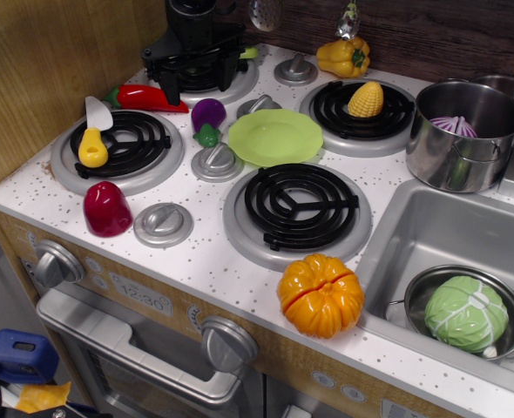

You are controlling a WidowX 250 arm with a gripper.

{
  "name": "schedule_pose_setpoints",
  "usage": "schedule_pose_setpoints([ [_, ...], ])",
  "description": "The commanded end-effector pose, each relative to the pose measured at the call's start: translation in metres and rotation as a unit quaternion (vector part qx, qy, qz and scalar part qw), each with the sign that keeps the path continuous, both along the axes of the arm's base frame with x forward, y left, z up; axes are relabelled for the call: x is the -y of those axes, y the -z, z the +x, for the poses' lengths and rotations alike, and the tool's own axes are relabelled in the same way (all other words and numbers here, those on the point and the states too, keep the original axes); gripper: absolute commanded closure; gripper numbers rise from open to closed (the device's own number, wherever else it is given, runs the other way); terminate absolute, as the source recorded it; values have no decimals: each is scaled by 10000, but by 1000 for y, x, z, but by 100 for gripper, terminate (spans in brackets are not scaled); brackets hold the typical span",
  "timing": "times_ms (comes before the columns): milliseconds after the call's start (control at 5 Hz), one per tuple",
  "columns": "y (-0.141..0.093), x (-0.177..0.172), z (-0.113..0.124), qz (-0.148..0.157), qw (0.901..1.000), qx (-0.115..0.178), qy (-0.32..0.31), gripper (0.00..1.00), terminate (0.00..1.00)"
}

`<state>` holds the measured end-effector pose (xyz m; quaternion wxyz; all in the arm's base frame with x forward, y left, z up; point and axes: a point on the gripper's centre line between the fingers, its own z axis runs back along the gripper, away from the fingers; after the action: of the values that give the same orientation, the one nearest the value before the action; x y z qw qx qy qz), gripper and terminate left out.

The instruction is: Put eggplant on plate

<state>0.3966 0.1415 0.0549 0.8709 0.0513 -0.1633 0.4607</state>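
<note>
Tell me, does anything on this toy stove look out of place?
Yes. The eggplant lies on the bare stovetop beside the plate, not on it. A corn cob and a yellow-handled knife sit directly on burners.

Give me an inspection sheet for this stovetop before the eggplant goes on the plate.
Surface: white speckled toy stovetop with four coil burners and silver knobs; sink at right.
Job's things: eggplant lies on the stovetop just left of the plate, apparently not touching it; plate bare.
Clutter: knife on the left burner, corn on the back right burner, red pepper, chili, yellow pepper, pumpkin, pot, cabbage in a bowl in the sink.
Gripper: black gripper over the back left burner; jaw state unclear.
Cables: nothing seen.
Surroundings: wood panel at left, oven door below.
</note>
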Motion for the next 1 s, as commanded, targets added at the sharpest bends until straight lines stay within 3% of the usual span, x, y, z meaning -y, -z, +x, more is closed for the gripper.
schedule_pose_setpoints([
  [0,0,0,0,0,10000,0,0,0,0],
  [400,-6,-9,10,434,9880,519,1389,0,0],
  [800,5,-19,15,216,9787,809,1875,0,0],
])
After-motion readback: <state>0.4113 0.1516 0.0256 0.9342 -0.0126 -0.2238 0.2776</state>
